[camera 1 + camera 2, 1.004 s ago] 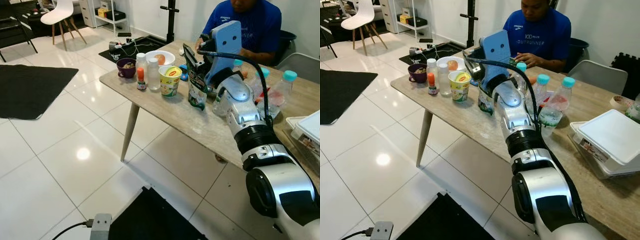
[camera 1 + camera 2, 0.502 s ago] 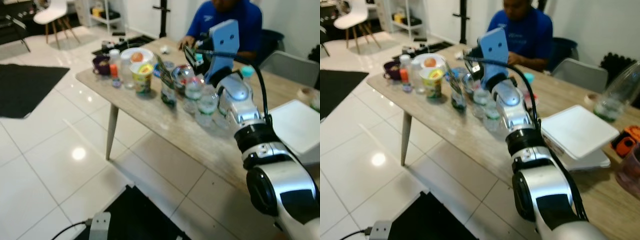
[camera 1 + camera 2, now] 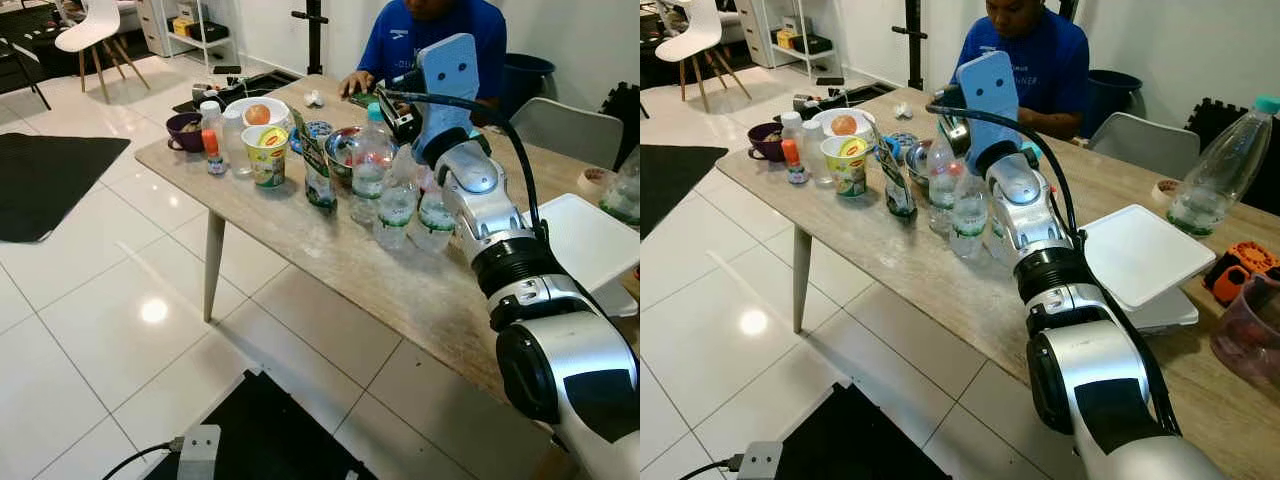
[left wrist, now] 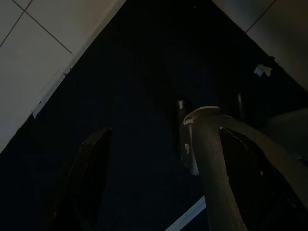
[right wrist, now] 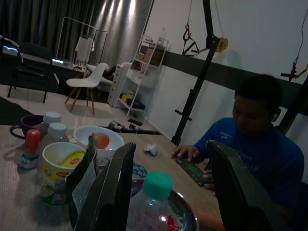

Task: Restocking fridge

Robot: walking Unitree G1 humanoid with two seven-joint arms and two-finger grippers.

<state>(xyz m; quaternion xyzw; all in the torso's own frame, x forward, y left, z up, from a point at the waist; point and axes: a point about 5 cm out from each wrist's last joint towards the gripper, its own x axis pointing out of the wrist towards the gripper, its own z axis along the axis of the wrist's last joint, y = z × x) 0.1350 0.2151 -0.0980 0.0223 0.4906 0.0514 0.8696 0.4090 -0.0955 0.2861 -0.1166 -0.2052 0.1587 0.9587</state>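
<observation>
Three clear water bottles with teal caps [image 3: 367, 170] [image 3: 397, 205] [image 3: 435, 215] stand together on the wooden table [image 3: 330, 250]. A green pouch [image 3: 318, 175] and a yellow cup of noodles [image 3: 265, 155] stand to their left. My right arm reaches over the table, and its gripper [image 3: 388, 103] is open low down at the rearmost bottle. In the right wrist view that bottle's cap [image 5: 158, 185] sits between the spread fingers [image 5: 115, 192], untouched. My left gripper [image 4: 166, 144] hangs idle and open over a black mat.
A white bowl with an orange fruit [image 3: 257, 110], a purple mug [image 3: 185, 130], small bottles [image 3: 210, 152] and a metal bowl [image 3: 345, 145] crowd the table's left end. A white box [image 3: 590, 240] lies at right. A person in a blue shirt [image 3: 430, 30] sits behind.
The camera has swung right, so the whole table has slid left in the picture. My right gripper now stands at the bottles instead of the green pouch, still open.
</observation>
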